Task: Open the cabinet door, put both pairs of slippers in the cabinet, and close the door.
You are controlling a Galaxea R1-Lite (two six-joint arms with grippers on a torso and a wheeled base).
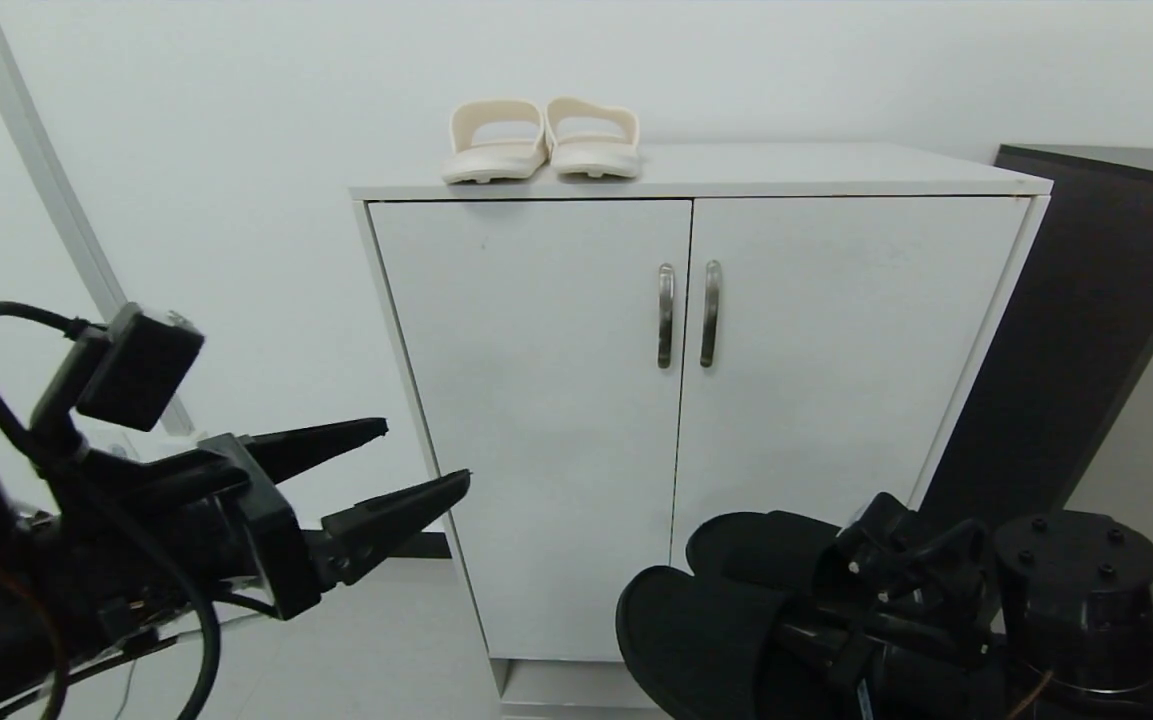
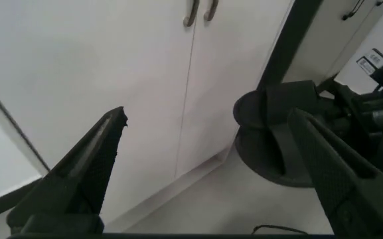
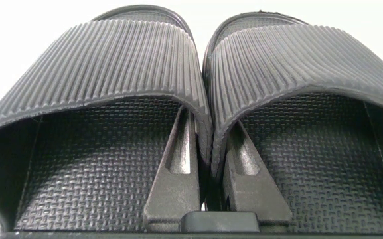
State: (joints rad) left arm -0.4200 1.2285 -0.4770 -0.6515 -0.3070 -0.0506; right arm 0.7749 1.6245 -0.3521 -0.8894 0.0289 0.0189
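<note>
Black ribbed rubber slippers (image 3: 111,73) sit clamped in the right gripper (image 3: 209,125), its fingers pinching the pair's inner walls together, low in front of the white two-door cabinet (image 1: 536,400). Both cabinet doors are shut. Left of the cabinet, the left gripper (image 1: 424,453) hangs spread wide, holding nothing. Cream slide slippers (image 1: 541,140) rest side by side on the cabinet's top, toward its left end. Two metal bar handles (image 1: 665,315) flank the cabinet's centre seam.

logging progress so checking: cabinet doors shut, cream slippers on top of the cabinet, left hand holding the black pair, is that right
Not quite: the right hand holds the black pair, as the right wrist view shows; the left hand is open and empty. The doors are shut and the cream slippers sit on the cabinet top.
</note>
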